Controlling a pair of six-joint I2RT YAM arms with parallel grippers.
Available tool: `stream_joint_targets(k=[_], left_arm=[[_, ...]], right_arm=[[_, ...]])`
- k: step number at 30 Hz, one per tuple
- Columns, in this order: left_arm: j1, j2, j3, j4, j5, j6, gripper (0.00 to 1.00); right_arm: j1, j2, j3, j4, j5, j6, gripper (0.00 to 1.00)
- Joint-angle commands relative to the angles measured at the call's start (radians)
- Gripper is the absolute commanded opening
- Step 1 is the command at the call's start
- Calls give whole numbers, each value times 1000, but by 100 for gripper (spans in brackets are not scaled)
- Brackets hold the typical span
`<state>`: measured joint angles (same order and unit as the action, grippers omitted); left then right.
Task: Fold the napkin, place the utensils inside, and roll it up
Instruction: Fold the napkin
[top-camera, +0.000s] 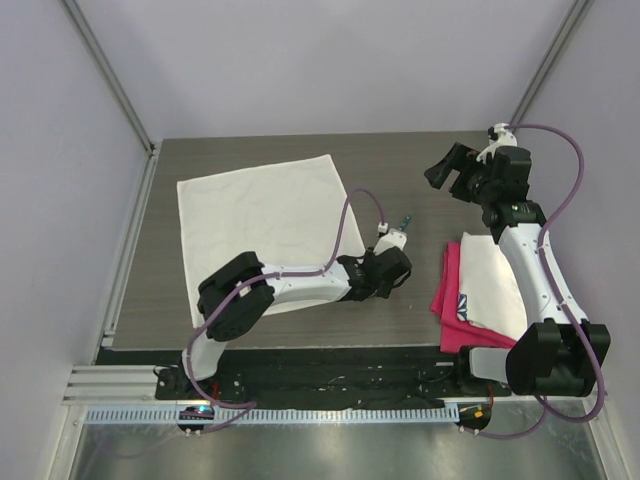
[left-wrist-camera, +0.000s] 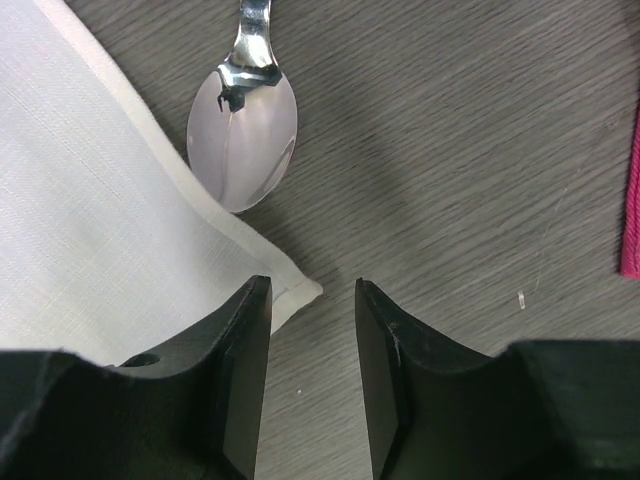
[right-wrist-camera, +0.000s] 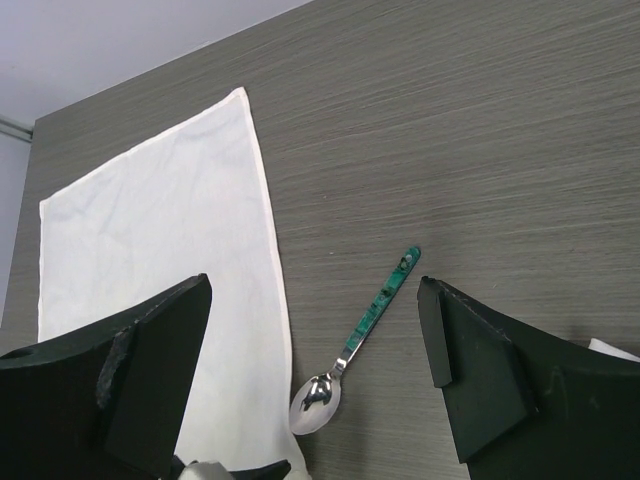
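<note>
The cream-white napkin (top-camera: 260, 225) lies spread flat on the left half of the table. The small spoon (top-camera: 403, 220), with a silver bowl and a teal handle, lies on bare table just off the napkin's right edge. My left gripper (top-camera: 388, 262) is low over the napkin's near right corner, open and empty. In the left wrist view the open left gripper (left-wrist-camera: 312, 290) has the napkin corner (left-wrist-camera: 290, 290) at its left finger and the spoon bowl (left-wrist-camera: 243, 140) just ahead. My right gripper (top-camera: 455, 170) is raised at the back right, open and empty. The right wrist view shows that gripper (right-wrist-camera: 315, 290) above the spoon (right-wrist-camera: 360, 335) and the napkin (right-wrist-camera: 150, 260).
A folded white cloth with a dark logo (top-camera: 490, 285) lies on a pink cloth (top-camera: 448, 295) at the right, beside the right arm. The pink edge shows in the left wrist view (left-wrist-camera: 630, 200). The dark wooden table (top-camera: 400, 170) is bounded by grey walls.
</note>
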<state>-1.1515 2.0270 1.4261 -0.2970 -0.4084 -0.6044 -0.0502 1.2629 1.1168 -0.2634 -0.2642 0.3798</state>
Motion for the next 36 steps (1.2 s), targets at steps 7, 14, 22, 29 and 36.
stream_joint_targets(k=[7, 14, 22, 29, 36], left_arm=[[16, 52, 42, -10, -6, -51, 43], [16, 70, 22, -10, -17, -55, 39], [18, 73, 0, -10, 0, -72, 14], [26, -46, -41, 32, 2, -67, 0], [142, -261, -147, 67, 91, -83, 0]], right_arm=[[-4, -42, 3, 26, -18, -4, 94], [-4, -40, 3, 26, -20, -5, 94], [-4, -34, 0, 26, -18, -13, 94], [-4, -33, 0, 24, -15, -27, 94], [-4, -27, 2, 20, -13, -36, 94]])
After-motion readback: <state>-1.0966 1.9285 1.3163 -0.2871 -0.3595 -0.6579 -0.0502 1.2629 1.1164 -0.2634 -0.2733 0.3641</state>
